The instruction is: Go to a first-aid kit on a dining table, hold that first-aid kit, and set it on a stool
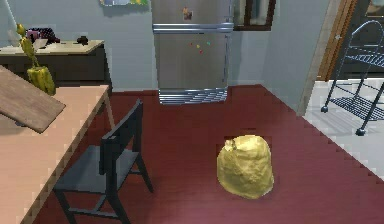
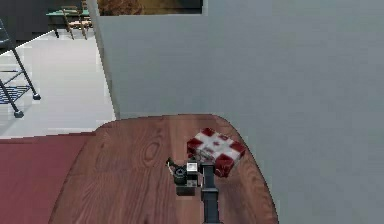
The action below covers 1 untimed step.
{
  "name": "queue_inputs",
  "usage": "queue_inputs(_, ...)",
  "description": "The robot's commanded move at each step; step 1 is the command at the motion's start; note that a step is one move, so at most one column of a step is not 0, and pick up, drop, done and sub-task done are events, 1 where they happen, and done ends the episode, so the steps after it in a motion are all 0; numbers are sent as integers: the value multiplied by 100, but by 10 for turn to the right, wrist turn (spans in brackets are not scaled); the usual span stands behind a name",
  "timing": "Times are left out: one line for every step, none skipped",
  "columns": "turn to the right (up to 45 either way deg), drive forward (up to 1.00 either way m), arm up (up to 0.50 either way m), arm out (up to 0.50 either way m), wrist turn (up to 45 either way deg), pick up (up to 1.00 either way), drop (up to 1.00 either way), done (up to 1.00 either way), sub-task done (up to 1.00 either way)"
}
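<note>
Sitting on a round brown table [image 2: 120, 180] in the arm side view was the first-aid kit [image 2: 219, 152], red with a white cross, near the table's far edge and close to the grey wall [image 2: 290, 70]. The gripper [image 2: 176, 170] was over the tabletop just left of the kit; contact could not be judged. Cannot tell whether it held anything. The arm [image 2: 209, 203] came up from the bottom edge toward the kit. A dark red floor [image 2: 40, 175] lay left of the table, with a wire rack [image 2: 12, 75] on pale floor beyond.

The forward view had a light wood table [image 1: 40, 165] at lower left with a brown board [image 1: 25, 100] on it and a dark chair [image 1: 110, 160] beside it. A yellow lumpy object [image 1: 246, 167] sat on the red floor. A steel fridge [image 1: 194, 50] stood at the back wall, and a low counter [image 1: 75, 60] to its left.
</note>
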Motion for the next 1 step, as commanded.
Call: queue_inputs(0, 0, 10, 0, 0, 0, 0, 0, 0)
